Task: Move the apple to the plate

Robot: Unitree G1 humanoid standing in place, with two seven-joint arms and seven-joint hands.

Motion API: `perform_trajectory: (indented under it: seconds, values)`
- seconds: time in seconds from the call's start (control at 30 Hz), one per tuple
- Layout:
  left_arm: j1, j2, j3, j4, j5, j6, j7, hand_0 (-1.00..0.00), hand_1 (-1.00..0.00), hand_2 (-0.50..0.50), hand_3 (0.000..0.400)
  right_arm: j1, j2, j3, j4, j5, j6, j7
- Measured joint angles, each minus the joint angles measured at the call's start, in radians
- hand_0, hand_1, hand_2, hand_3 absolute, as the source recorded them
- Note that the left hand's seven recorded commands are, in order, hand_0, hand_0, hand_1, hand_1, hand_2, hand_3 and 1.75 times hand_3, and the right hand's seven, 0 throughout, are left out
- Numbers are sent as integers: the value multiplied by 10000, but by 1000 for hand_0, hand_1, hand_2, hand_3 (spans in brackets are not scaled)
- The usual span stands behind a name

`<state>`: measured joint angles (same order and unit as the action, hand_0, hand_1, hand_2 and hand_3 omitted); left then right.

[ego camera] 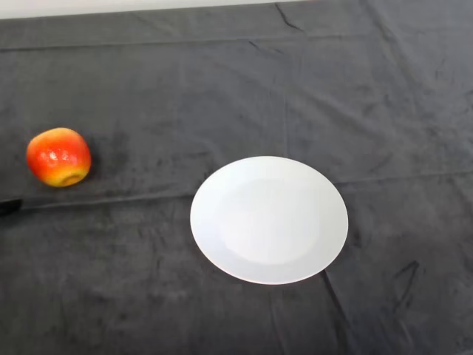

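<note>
A red and yellow apple rests on the dark cloth at the far left, lying on its side. A white round plate sits near the middle of the table with nothing on it, well to the right of the apple and a little nearer to me. At the left edge, just below the apple, a small black tip of my left hand pokes into view. It does not touch the apple, and the rest of the hand is out of view.
The dark cloth covers the whole table, with creases running across it. A pale strip of the table's far edge shows at the top left.
</note>
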<state>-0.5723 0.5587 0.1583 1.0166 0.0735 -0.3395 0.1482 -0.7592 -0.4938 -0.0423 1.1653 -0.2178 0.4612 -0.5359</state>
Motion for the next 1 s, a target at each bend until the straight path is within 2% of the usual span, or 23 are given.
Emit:
perform_trajectory:
  seconds: [0.5, 0.73, 1.0]
  values:
    - [5, -708, -800, -134, 371, -1, -561, 0, 0, 0, 0, -3, -4, -2, -3, 1, 0, 0]
    - [4, -776, -1091, -134, 570, 33, -842, 0, 0, 0, 0, -3, -5, -2, -3, 1, 0, 0]
    - [4, -777, -1092, -133, 662, 176, -862, 0, 0, 0, 0, -3, -6, -2, -4, 1, 0, 0]
